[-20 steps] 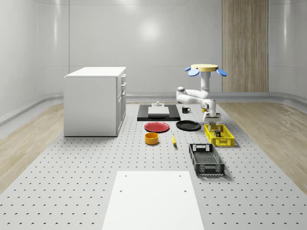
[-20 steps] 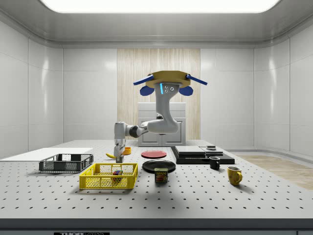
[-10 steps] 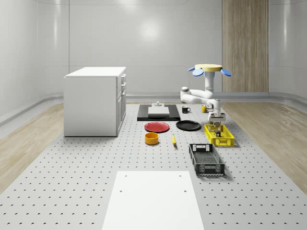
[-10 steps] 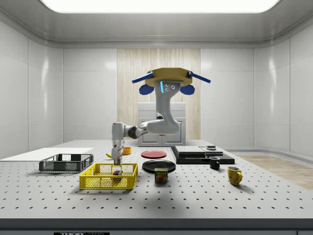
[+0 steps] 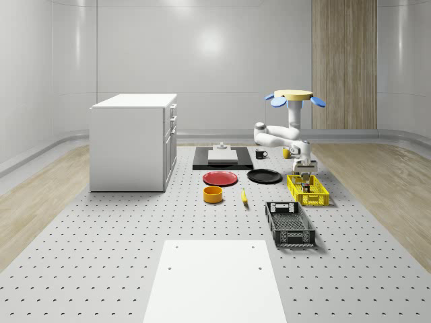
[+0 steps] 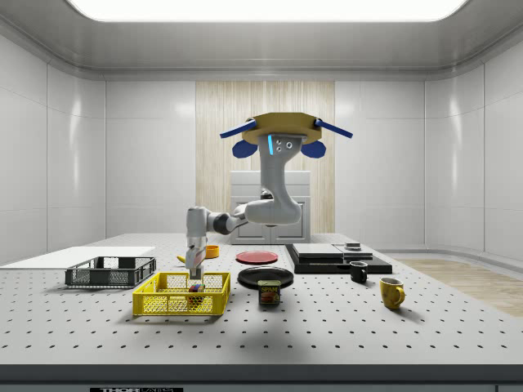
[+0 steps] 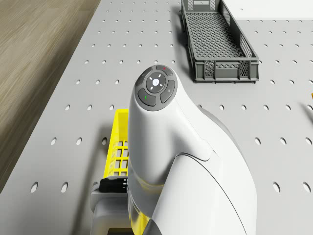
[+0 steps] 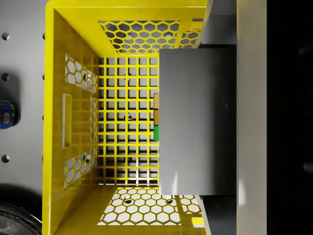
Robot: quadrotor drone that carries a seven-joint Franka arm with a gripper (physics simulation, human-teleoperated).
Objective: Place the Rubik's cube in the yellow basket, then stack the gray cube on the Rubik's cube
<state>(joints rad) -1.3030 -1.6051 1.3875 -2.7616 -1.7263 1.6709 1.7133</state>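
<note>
The drone [image 5: 294, 97] hovers beside the yellow basket [image 5: 310, 200], and its arm reaches over it. My gripper [image 5: 305, 175] sits above the basket [image 6: 176, 304], shut on the gray cube [image 8: 198, 122]. In the wrist view the gray cube covers most of the Rubik's cube [image 8: 156, 117], leaving a thin strip of orange and green. From the side, the Rubik's cube [image 6: 196, 288] rests on the basket floor directly under my gripper [image 6: 194, 274]. Whether the gray cube touches it I cannot tell.
A black crate [image 5: 289, 223] lies in front of the basket. A black plate [image 5: 264, 176], red plate [image 5: 221, 178], orange bowl [image 5: 213, 194] and banana [image 5: 244, 196] lie to the whole-scene view's left. A can [image 6: 269, 292] and two mugs [image 6: 392, 292] stand to the side view's right.
The drone has shifted toward the whole-scene view's right. The gripper has moved sideways above the basket to over the Rubik's cube, still holding the gray cube.
</note>
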